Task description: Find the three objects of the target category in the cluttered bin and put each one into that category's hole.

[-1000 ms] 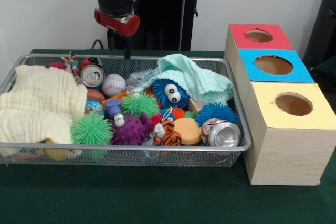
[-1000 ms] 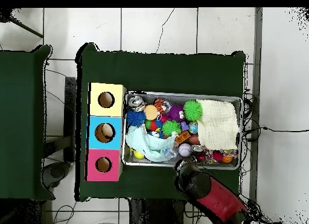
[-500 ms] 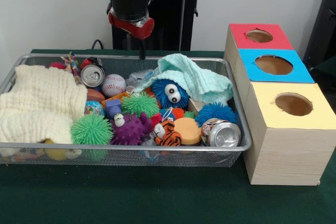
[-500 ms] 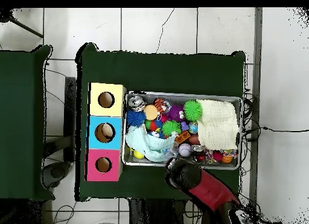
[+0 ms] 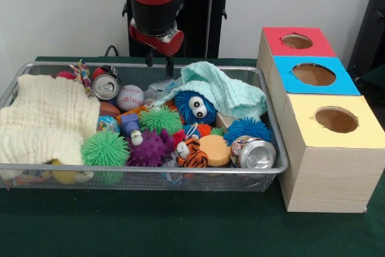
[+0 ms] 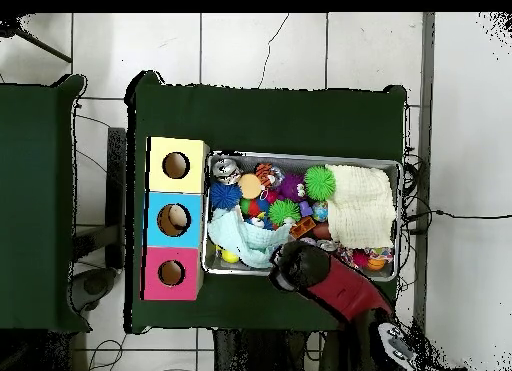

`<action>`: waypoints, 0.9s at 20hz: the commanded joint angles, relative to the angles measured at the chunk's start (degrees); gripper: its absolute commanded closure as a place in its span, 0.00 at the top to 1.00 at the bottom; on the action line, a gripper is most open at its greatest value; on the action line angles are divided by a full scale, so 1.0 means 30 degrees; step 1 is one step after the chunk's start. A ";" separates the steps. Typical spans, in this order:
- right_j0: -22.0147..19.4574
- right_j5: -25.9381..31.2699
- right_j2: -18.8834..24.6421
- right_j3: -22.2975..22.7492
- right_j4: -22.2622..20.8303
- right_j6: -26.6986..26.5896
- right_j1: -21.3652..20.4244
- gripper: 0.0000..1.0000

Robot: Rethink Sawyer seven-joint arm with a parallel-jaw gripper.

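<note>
My gripper (image 5: 159,63) hangs open with nothing in it above the back rim of the wire bin (image 5: 144,171), just left of the mint cloth (image 5: 219,88). Below it lie a baseball (image 5: 130,97) and a soda can (image 5: 106,86). A second can (image 5: 254,153) lies at the front right corner. A blue googly-eyed fuzzy toy (image 5: 195,106), green spiky balls (image 5: 160,117) (image 5: 105,147), a purple spiky ball (image 5: 148,147), a blue spiky ball (image 5: 248,128), a tiger toy (image 5: 191,153) and an orange disc (image 5: 215,148) fill the middle. In the overhead view the arm (image 6: 305,270) covers the bin's near edge.
A cream cloth (image 5: 45,118) covers the bin's left end. To the right stands a wooden box with a red hole (image 5: 296,41), a blue hole (image 5: 313,74) and a yellow hole (image 5: 336,120). In the overhead view the box (image 6: 175,219) lies left of the bin (image 6: 398,167).
The arm has swung to the right in the front view, from behind the bin to over its back rim. The objects in the bin have not moved.
</note>
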 commanded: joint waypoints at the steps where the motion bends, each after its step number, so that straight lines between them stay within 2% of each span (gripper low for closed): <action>1: -0.0100 0.1726 0.0115 -0.3041 0.1341 0.4419 0.0741 1.00; 8: -0.0173 0.2607 -0.0148 -0.3612 0.1300 0.4115 0.0711 1.00; 12: 0.0028 0.3501 -0.0415 -0.4426 0.1300 0.4328 0.0880 1.00; 18: 0.0492 0.3847 -0.0627 -0.4950 0.1424 0.4817 0.1019 1.00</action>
